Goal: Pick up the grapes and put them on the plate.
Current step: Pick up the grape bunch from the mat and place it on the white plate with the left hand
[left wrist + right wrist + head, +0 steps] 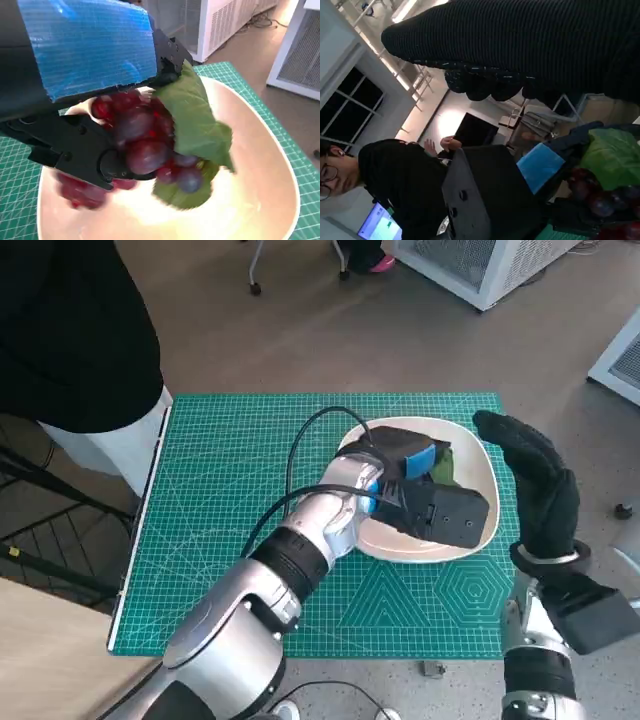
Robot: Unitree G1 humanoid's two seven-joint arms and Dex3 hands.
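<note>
Left hand: over the plate, black fingers wrapped round the grapes, holding them.
Right hand: raised beside the plate's right edge, gloved fingers apart, holding nothing.
Grapes: dark red bunch with a green leaf, in the left hand, just above the plate's bowl; contact with the plate cannot be told.
Plate: cream, rounded, on the mat's right half, mostly covered by the left hand.
Mat: green cutting mat covering the table.
Person: black top, at the table's far left side.
Cabinet: white, on the floor beyond the table.
</note>
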